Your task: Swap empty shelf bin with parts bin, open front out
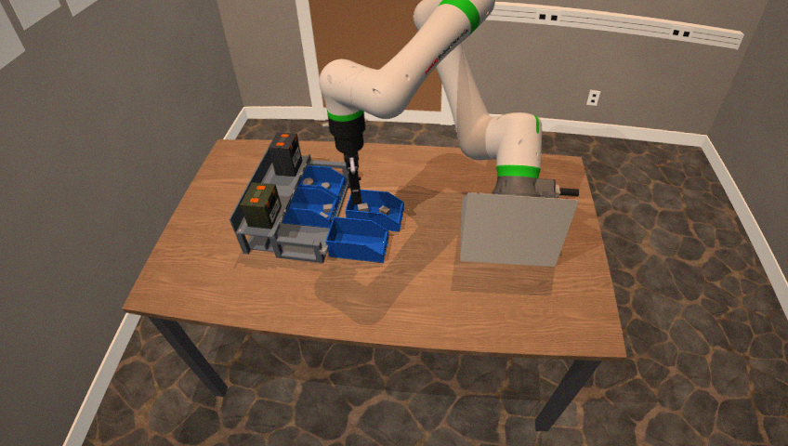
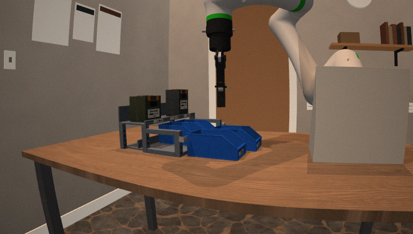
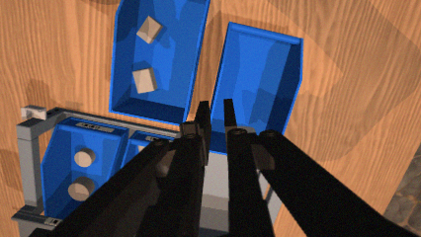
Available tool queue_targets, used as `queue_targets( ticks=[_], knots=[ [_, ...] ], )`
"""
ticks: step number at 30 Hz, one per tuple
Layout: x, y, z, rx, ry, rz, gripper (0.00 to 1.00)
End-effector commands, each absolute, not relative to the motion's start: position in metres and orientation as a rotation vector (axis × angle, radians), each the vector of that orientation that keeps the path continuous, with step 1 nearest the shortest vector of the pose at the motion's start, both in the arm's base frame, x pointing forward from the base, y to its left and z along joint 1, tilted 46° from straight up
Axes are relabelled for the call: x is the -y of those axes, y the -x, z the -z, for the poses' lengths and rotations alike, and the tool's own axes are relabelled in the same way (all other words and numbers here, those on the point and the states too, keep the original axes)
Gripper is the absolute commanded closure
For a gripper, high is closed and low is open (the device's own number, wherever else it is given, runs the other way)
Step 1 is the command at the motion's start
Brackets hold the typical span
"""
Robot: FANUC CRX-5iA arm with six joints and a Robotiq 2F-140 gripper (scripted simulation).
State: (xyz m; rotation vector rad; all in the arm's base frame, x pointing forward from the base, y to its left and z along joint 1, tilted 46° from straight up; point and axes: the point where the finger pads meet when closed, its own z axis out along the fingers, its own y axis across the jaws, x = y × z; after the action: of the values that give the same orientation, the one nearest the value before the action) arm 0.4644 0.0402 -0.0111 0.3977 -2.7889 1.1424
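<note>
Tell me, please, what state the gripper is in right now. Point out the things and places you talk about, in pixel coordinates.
Gripper (image 1: 356,200) (image 2: 220,106) (image 3: 217,114): open only slightly, holding nothing, above the blue open-fronted bins (image 1: 358,249) (image 2: 214,146) (image 3: 259,64).
</note>
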Motion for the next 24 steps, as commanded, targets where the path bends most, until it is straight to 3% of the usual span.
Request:
queue_targets(
  ticks=[1,24],
  knots=[
    [-0.0411,-0.4650,0.0107,2.908,-0.017,-1.233,0.76],
    [-0.0411,-0.4650,0.0107,2.917,0.024,-1.241,0.76]
  ],
)
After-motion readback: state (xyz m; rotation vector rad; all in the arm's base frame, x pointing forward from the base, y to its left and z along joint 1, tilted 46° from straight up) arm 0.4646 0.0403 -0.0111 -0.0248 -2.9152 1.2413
